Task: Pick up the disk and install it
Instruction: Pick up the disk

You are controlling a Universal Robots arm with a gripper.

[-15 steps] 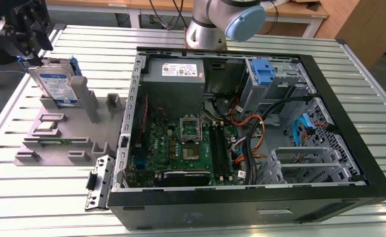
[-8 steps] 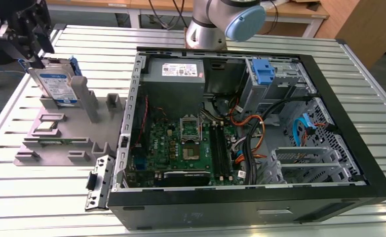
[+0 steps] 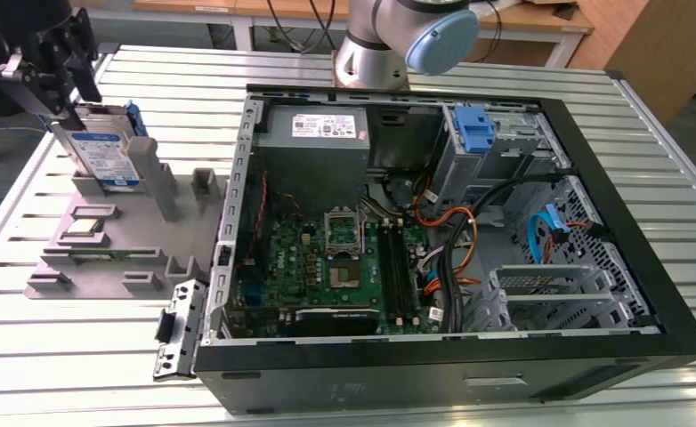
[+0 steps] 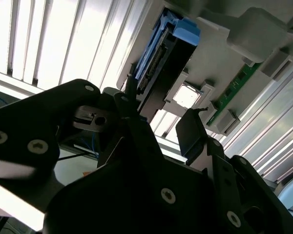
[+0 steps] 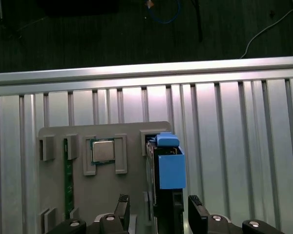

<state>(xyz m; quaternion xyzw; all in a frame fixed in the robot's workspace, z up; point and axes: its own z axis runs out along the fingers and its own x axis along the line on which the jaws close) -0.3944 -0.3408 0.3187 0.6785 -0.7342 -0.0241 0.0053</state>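
The disk [image 3: 105, 156] stands on edge in a slot of the grey holder [image 3: 110, 271] at the exterior view's left, its blue-and-white label facing out and blue rails on its sides. My gripper [image 3: 75, 100] hangs right above its upper edge. In the first wrist view the disk [image 5: 170, 168] runs up between my two black fingers, and the gripper [image 5: 158, 207] is open around its near end with a gap on one side. The second wrist view shows the disk [image 4: 158, 53] just beyond the open gripper [image 4: 158, 114].
The holder also carries a small square chip [image 3: 84, 228] and a green memory strip [image 3: 99, 255]. An open computer case [image 3: 443, 240] lies on the slatted metal table [image 3: 87, 374], with a grey power supply [image 3: 324, 129] and a blue-fronted drive bay [image 3: 475, 129] inside.
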